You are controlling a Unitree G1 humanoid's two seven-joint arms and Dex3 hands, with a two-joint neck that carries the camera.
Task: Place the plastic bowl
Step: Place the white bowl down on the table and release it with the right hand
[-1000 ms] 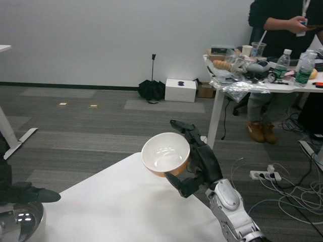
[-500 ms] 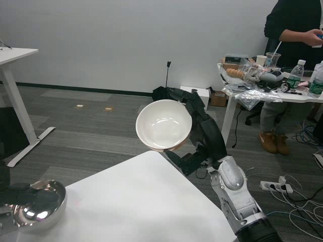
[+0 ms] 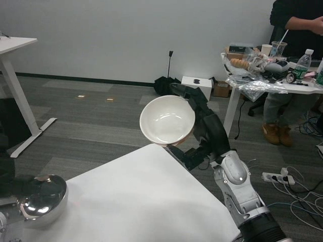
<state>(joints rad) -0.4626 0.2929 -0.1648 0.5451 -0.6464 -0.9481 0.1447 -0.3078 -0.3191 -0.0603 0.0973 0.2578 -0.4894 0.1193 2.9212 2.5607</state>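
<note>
Right now I see my right hand [image 3: 204,136] holding the bowl [image 3: 167,121] up in the air, above and just past the far corner of the white table [image 3: 146,201]. Its fingers wrap the bowl's right side, one part over the top rim and another under the bottom edge, and the bowl is tilted so its white inside faces me. At the lower left a shiny metal bowl [image 3: 43,201] sits at the table's edge. My left hand [image 3: 10,184] shows only as a dark shape beside it, and I cannot tell how its fingers lie. Farther back on the right, a person [image 3: 298,30] stands behind a cluttered desk [image 3: 272,85] with bottles [image 3: 303,63].
</note>
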